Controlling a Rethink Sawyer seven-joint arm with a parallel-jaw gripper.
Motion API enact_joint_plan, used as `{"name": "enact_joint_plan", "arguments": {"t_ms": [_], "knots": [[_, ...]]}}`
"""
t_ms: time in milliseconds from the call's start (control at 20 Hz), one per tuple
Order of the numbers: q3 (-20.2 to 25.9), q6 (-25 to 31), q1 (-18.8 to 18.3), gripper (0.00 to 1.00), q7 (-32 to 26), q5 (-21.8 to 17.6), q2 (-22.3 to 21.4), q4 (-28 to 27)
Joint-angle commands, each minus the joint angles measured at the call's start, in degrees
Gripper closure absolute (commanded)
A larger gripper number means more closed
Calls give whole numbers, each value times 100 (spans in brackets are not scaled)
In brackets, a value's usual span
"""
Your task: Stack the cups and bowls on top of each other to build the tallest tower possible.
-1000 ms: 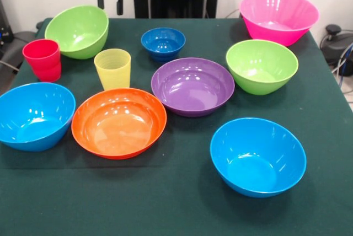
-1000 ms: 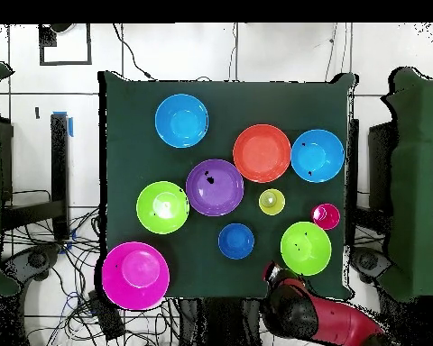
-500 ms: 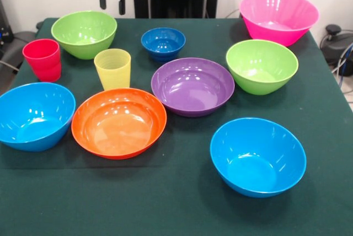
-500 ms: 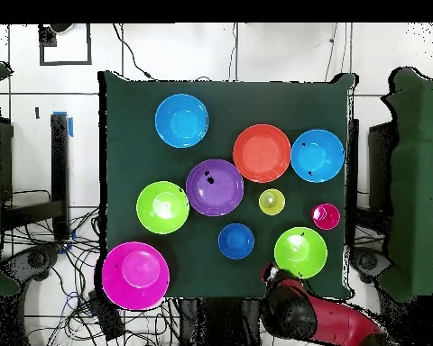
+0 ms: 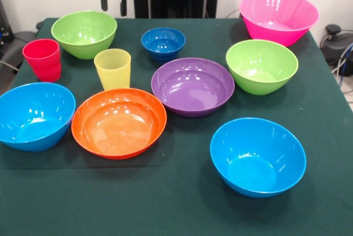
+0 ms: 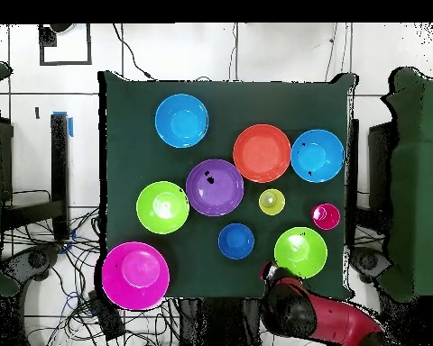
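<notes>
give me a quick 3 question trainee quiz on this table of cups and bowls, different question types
1. True or false: the small dark blue plastic bowl already has another bowl nested in it.
2. Which stands beside the translucent yellow ridged cup in the front view? A) red plastic cup B) big pink plastic bowl C) a metal spoon
3. Fill in: the robot's gripper hangs above the table's far edge, near the ____ green bowl.

Key: 1 false; 2 A; 3 lime.
</notes>
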Motion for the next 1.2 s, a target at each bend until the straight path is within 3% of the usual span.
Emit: {"name": "enact_joint_plan", "arguments": {"t_ms": [50, 750, 1200], "knots": [[464, 552, 210, 0, 348, 113, 172, -235], [245, 359, 326, 0, 352, 24, 377, -486], [352, 421, 90, 0, 176, -98, 420, -623]]}}
